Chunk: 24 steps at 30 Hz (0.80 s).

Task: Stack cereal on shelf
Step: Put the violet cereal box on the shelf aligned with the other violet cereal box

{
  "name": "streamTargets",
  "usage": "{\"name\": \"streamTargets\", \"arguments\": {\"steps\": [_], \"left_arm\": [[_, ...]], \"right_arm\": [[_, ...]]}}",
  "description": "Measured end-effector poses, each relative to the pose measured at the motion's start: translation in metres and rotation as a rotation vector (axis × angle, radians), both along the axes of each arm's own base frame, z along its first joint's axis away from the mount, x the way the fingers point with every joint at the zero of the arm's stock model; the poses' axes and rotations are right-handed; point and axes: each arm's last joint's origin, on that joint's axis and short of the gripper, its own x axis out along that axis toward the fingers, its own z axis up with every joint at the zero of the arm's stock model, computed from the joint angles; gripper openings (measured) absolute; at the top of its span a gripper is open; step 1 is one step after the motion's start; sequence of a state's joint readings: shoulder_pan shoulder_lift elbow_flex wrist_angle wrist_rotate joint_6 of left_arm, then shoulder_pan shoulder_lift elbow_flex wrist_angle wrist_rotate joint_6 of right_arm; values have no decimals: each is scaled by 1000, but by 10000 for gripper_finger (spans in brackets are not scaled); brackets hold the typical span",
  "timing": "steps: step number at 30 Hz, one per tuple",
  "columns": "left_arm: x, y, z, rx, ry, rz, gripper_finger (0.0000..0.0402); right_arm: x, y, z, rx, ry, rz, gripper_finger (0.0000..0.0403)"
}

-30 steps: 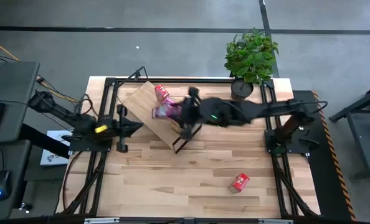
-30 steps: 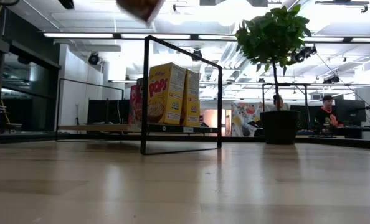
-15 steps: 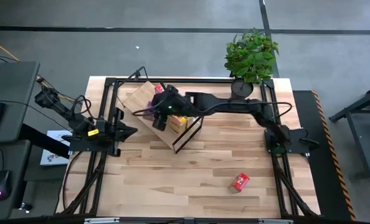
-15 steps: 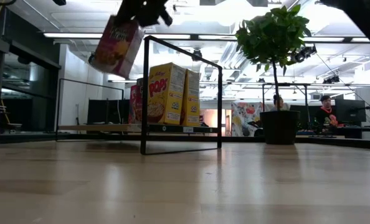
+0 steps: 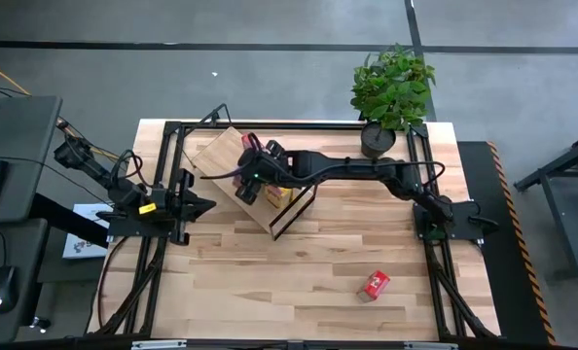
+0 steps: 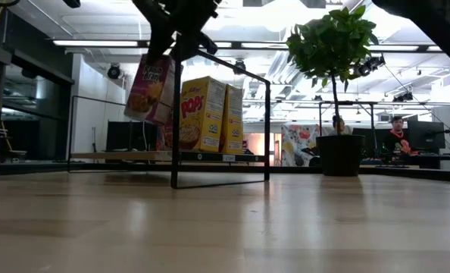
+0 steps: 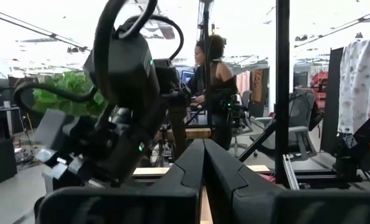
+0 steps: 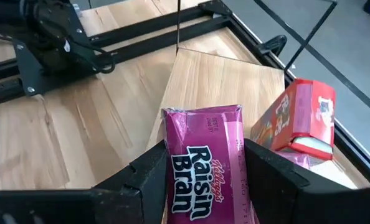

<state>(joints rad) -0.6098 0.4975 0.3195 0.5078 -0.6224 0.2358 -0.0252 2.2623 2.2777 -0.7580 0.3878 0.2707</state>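
- Pink-purple cardboard makes up the Raisin Bran box (image 8: 205,163), and the right tool (image 8: 203,171) has it pinched between its 2 fingers, 1 on each broad side.
- That box hangs tilted in the air above the shelf (image 5: 214,154), close to the boxes already there.
- It looks very light and thin-walled, so I think a hard squeeze would dent it. A soft squeeze on the broad sides should be enough.
- Its shiny printed skin may be a bit slippery, so a grip near the middle seems safest.
- On the shelf stand 2 yellow boxes (image 6: 202,114) by the black wire frame (image 6: 221,117), and a red box (image 8: 300,118) lies near them.
- 1 more red box (image 5: 374,285) lies alone on the tabletop (image 5: 299,272), well apart from the shelf.
- The left tool (image 7: 203,165) waits at the left edge with its fingers pressed together, holding nothing.
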Motion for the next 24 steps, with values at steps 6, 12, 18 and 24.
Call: {"name": "streamTargets", "arguments": {"steps": [6, 12, 18, 24], "left_arm": [[0, 0, -1, -19, 5, -6, 0], [0, 0, -1, -18, 8, -7, 0], [0, 0, -1, -17, 9, -6, 0], [0, 0, -1, -16, 9, -6, 0]], "right_arm": [[1, -8, -15, 33, 9, -43, 179], [0, -15, -17, 43, 18, -72, 180], [-2, -13, -19, 58, 41, -51, 192], [-2, -13, -19, 43, 54, -33, 213]]}}
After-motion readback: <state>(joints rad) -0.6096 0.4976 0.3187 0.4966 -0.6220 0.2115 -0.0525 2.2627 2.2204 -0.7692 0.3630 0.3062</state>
